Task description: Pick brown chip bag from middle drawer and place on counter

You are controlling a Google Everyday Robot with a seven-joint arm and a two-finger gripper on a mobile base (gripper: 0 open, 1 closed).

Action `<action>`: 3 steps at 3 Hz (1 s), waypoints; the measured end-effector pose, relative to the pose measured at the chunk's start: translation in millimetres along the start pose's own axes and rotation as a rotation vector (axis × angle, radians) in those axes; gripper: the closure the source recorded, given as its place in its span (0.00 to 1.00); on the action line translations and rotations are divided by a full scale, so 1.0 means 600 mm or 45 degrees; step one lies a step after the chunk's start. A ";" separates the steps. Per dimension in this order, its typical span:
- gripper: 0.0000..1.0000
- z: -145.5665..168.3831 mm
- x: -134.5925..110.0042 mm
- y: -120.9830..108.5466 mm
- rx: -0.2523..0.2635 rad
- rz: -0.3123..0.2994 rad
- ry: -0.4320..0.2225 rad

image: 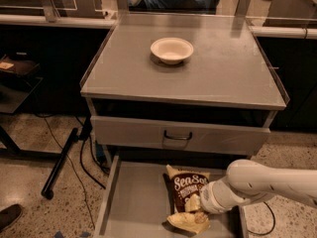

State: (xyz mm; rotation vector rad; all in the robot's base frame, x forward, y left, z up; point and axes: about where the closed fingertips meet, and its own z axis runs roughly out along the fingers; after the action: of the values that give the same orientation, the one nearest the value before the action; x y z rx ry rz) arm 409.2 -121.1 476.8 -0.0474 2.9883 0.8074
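The brown chip bag, dark brown with white "Sea Salt" lettering and pale yellow ends, stands tilted over the floor of the open middle drawer at the bottom of the view. My gripper reaches in from the right on a white arm and is shut on the bag's lower right part. The bag's lower yellow end curls under the gripper. The counter is the flat grey cabinet top above the drawers.
A white bowl sits on the counter near its back middle. A closed drawer front with a dark handle lies above the open drawer. Cables and a black stand leg lie on the speckled floor at the left.
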 end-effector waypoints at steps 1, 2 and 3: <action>1.00 -0.070 0.026 -0.001 0.049 0.025 -0.057; 1.00 -0.148 0.066 0.001 0.097 0.056 -0.122; 1.00 -0.248 0.107 0.024 0.157 0.050 -0.221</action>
State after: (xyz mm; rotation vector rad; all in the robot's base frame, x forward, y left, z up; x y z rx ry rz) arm 339.0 -184.8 609.4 0.0818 2.8745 0.5950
